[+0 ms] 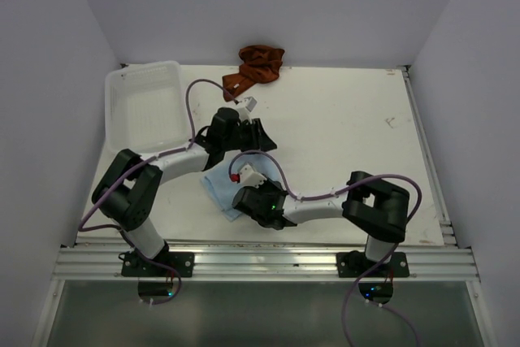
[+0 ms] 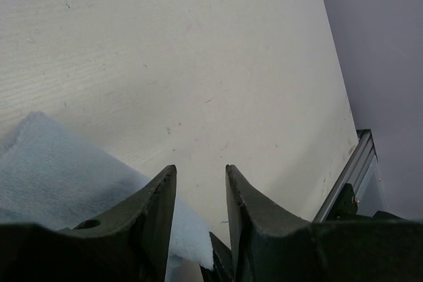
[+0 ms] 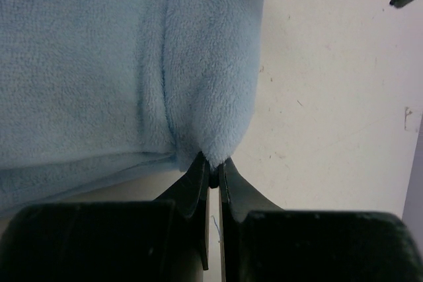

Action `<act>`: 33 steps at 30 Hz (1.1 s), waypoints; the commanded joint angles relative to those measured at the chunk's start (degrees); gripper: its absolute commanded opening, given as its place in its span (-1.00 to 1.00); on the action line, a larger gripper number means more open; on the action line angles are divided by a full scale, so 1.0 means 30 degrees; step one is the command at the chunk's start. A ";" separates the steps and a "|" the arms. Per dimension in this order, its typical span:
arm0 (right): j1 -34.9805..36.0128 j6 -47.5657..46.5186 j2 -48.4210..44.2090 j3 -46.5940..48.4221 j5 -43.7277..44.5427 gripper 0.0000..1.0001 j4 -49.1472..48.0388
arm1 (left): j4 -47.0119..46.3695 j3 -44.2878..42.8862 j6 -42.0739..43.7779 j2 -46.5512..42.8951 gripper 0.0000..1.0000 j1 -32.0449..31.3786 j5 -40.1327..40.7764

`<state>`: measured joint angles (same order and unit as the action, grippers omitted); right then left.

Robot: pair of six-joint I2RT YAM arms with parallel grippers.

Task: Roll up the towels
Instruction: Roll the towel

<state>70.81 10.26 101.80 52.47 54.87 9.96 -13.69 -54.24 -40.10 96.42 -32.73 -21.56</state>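
Left arm (image 1: 175, 160) and right arm (image 1: 321, 207) match: chunky black joints, silver-grey tubes, purple cables (image 1: 189, 103) behind dark wedge fingers (image 2: 149, 222), tiny green base lights (image 1: 169, 292).

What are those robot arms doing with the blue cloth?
They are working on rolling towels. The right gripper is shut on a fold of the blue towel. The left gripper hangs open at that towel's edge, holding nothing. The rust towel lies bunched up at the back, untouched.

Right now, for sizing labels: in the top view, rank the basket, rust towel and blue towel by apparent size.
Largest: basket.
Then rust towel and blue towel: similar, unranked, since the arms hide part of the blue one.
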 commanded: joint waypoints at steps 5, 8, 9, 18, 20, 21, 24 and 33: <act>0.0743 -0.0871 0.1251 0.1670 0.2099 -1.00 0.0811 | -0.1265 0.1055 -0.0375 -0.0236 -0.21 -0.0603 0.0653; 0.0773 -0.0989 0.1662 0.1992 0.2275 -1.00 0.1192 | -0.1412 0.1553 -0.0287 -0.0119 -0.21 -0.0633 0.0830; 0.0831 -0.0989 0.1721 0.2022 0.2305 -1.00 0.1280 | -0.1470 0.1672 -0.0229 -0.0061 -0.21 -0.0633 0.0917; 0.0978 -0.1194 0.2160 0.2491 0.2569 -0.97 0.1779 | -0.2495 0.3342 -0.0228 0.0436 -0.21 -0.0633 0.1240; 0.1036 -0.1252 0.2190 0.2491 0.2598 -0.93 0.1750 | -0.2525 0.3634 -0.0111 0.0467 -0.21 -0.0633 0.1327; 0.1037 -0.1282 0.2190 0.2520 0.2627 -0.90 0.1779 | -0.2583 0.3723 -0.0082 0.0496 -0.21 -0.0633 0.1386; 0.1095 -0.1311 0.2161 0.2492 0.2715 -0.72 0.1750 | -0.2613 0.4016 -0.0023 0.0438 -0.21 -0.0603 0.1590; 0.1388 -0.0494 -0.0999 0.0501 0.3271 0.06 0.0256 | -0.2467 0.4046 0.0182 0.0525 -0.21 -0.0545 0.1796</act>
<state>74.46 6.57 105.84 55.77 61.06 13.74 -20.56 -43.05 -40.93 96.99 -34.52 -17.98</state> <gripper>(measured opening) 0.500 0.394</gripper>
